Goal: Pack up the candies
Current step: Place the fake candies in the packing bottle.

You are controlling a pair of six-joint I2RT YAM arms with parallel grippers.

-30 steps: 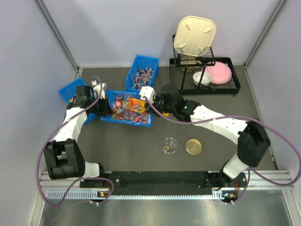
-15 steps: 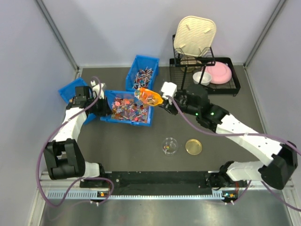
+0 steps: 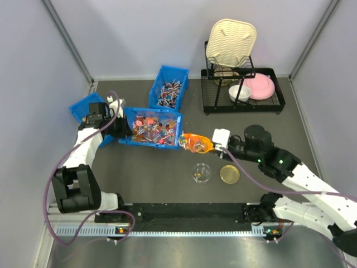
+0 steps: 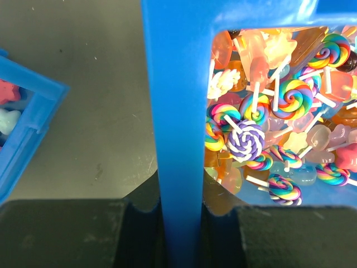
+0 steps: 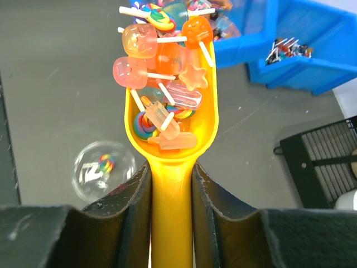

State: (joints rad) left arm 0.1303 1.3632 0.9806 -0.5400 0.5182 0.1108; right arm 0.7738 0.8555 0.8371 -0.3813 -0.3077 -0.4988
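The candies (image 3: 150, 127) fill the middle blue bin (image 3: 177, 133); in the left wrist view they are tiny lollipops and jellies (image 4: 268, 123). My left gripper (image 3: 121, 127) is shut on the bin's left wall (image 4: 178, 111), one finger on each side. My right gripper (image 3: 216, 145) is shut on the handle of the yellow scoop (image 3: 196, 142), held level just right of the bin. The scoop (image 5: 173, 184) carries a heap of candies (image 5: 164, 84). A small clear jar (image 3: 201, 173) with one candy inside stands below the scoop; it also shows in the right wrist view (image 5: 103, 170).
A gold lid (image 3: 229, 174) lies right of the jar. A second blue bin (image 3: 169, 89) with stick-like sweets stands behind, a third (image 3: 83, 109) at the far left. A black dish rack (image 3: 242, 92) with a pink plate and a white bowl stands at the back right.
My right arm lifted the loaded scoop out of the middle bin, then drew it right and toward the front, near the jar. The left arm has not moved.
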